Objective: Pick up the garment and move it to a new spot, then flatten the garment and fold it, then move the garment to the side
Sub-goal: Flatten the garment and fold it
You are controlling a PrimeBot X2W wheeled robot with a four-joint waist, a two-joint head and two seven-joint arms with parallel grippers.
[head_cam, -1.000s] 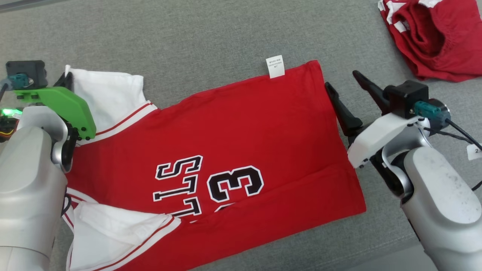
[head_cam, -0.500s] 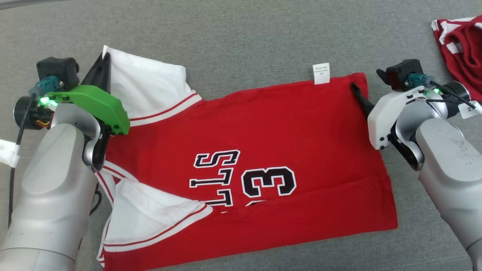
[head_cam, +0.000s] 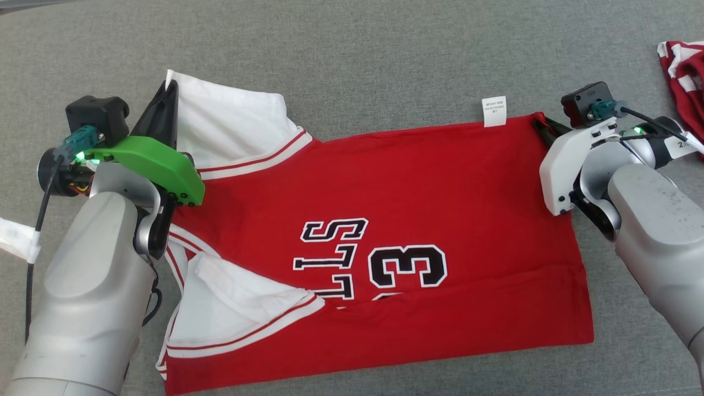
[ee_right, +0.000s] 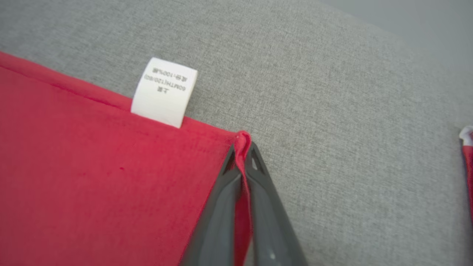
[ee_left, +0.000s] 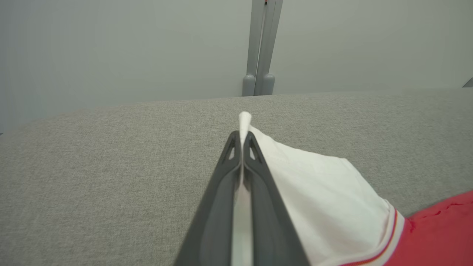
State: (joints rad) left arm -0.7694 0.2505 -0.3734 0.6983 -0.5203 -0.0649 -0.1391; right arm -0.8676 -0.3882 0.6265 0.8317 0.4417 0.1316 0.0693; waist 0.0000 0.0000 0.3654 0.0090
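Jersey [head_cam: 385,209] lies spread on grey surface [head_cam: 357,49], L gripper [ee_left: 242,142] clenched on its white sleeve [ee_left: 314,192], R gripper [ee_right: 242,149] pinching red hem corner by tag [ee_right: 164,92].

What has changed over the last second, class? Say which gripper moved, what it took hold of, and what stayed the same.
The right gripper, open beside the red jersey a second ago, moved onto its far hem corner and shut on it. Unchanged: the left gripper stays clamped on the white sleeve; the jersey lies flat on the grey surface, its apparent shift being camera motion.
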